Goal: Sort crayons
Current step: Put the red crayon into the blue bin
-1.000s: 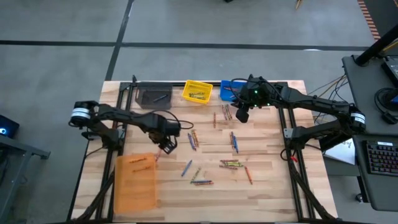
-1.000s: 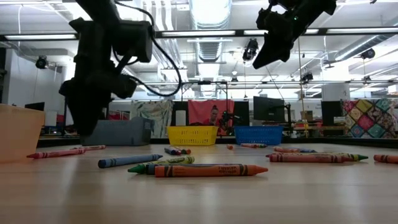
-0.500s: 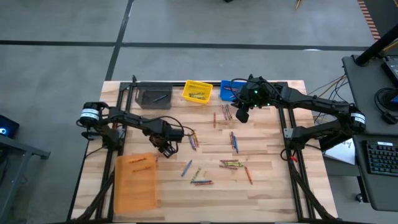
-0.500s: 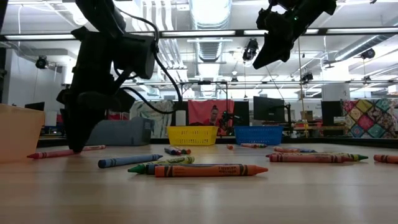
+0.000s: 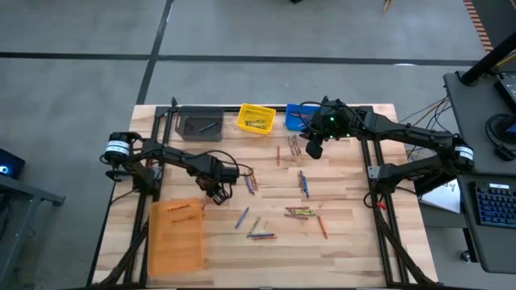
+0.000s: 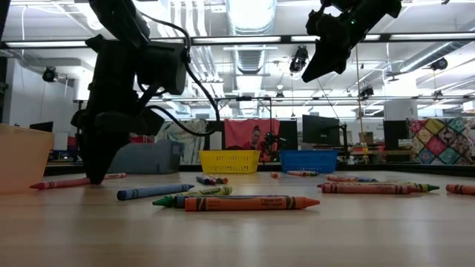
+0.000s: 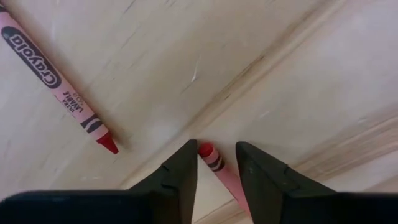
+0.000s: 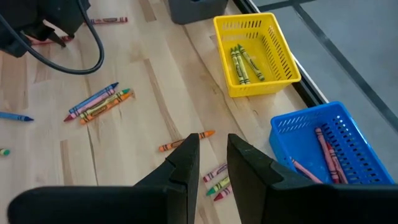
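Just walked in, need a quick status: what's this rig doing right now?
It is sorting crayons. The left tool is down on the table near the orange bin, its fingers straddling a red crayon without yet pinching it; a second red crayon lies close by. The right tool waits in the air near the yellow bin and blue bin, holding nothing. Many crayons are still scattered mid-table.

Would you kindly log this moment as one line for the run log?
left gripper: at table, fingers astride red crayon | right gripper: raised near blue bin, empty | orange bin: beside left gripper
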### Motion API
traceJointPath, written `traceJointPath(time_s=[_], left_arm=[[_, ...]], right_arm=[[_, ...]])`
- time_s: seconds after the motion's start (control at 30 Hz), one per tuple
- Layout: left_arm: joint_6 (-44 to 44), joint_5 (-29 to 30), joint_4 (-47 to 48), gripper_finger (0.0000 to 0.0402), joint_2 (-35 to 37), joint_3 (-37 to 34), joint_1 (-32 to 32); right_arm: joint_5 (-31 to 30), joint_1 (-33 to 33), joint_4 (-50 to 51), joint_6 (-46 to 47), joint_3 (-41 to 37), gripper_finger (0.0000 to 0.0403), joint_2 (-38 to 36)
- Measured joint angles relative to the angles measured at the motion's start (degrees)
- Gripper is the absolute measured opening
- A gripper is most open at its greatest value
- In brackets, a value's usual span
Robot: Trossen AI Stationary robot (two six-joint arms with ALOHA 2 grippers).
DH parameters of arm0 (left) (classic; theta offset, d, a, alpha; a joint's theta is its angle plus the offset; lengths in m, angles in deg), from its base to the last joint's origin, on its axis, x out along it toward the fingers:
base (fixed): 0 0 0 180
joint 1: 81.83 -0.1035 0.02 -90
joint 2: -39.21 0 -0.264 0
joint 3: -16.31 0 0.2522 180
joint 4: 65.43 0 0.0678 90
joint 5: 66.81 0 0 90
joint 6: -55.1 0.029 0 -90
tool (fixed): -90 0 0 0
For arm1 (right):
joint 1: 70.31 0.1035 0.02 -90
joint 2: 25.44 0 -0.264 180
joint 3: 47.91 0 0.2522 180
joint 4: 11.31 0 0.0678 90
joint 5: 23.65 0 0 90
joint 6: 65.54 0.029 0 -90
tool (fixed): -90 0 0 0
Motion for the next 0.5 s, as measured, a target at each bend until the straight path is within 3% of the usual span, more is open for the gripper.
traceJointPath(time_s=[0.33, 0.5], left_arm=[[2.8, 0.0, -1.4, 0.0013, 0.0, 0.0, 0.0], [6.2, 1.2, -3.8, 0.0005, -0.1, 2.1, -0.3]], right_arm=[[0.0, 0.0, 0.0, -0.5, 0.0, 0.0073, 0.0], [0.0, 0.0, 0.2, -0.9, 0.0, 0.0073, 0.0]])
